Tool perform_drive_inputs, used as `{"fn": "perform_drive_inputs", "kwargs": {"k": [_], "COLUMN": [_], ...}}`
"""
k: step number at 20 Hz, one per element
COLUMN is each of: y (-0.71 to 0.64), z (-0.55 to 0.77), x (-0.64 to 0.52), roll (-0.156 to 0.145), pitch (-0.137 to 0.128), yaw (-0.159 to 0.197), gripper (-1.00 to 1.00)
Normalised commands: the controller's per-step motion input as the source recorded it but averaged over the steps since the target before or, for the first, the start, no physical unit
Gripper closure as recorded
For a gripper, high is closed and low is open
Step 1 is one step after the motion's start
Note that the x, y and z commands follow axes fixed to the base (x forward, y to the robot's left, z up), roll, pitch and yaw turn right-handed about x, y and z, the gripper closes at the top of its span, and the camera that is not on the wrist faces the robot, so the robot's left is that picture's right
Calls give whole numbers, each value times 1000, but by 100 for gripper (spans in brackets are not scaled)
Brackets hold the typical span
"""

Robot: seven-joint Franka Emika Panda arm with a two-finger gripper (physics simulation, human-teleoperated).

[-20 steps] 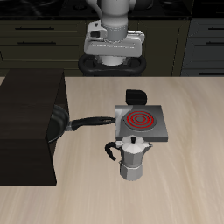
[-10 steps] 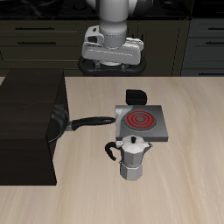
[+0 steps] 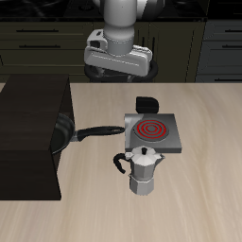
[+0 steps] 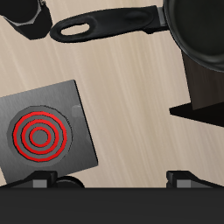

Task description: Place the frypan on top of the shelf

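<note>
Exterior view: the frypan (image 3: 64,132) lies flat on the table, its round black body partly inside the shelf's open side and its long handle reaching out over the wooden table (image 3: 198,189) toward the stove plate (image 3: 151,131). The handle's tip ends just beside that plate, close to its edge. The shelf's flat top carries nothing of the pan; the pan sits at the shelf's side, on the table. The stove plate is a grey square with a red spiral burner, and a small black block (image 3: 146,102) lies just behind it, toward the robot's base. A silver moka pot (image 3: 143,171) stands upright just in front of the stove plate, nearer the table's front edge. The gripper (image 3: 119,57) hangs high above the back of the table, well behind the stove plate and well apart from the frypan. Its fingers are not clear from here, so I cannot tell whether they are spread or closed.

Wrist view: the stove plate (image 4: 45,137) with its red rings lies on the pale wood. The frypan handle (image 4: 105,24) runs across beyond it, joining the dark rim of the pan (image 4: 199,35), which meets the shelf's dark side (image 4: 208,92). A corner of the moka pot (image 4: 24,16) shows near the handle's end. The fingertips show near the frame's bottom edge, spread wide apart, with nothing between them.
</note>
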Motion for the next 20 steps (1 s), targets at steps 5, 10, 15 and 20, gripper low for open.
{"fn": "perform_drive_inputs", "kwargs": {"k": [5, 10, 15, 20], "y": [-42, 5, 71, 50], "z": [52, 10, -66, 3], "x": [189, 117, 224, 148], "roll": [4, 9, 15, 22], "pitch": [-4, -2, 10, -14], "yaw": [-80, -71, -102, -80], "gripper": [-100, -100, -100, -100]}}
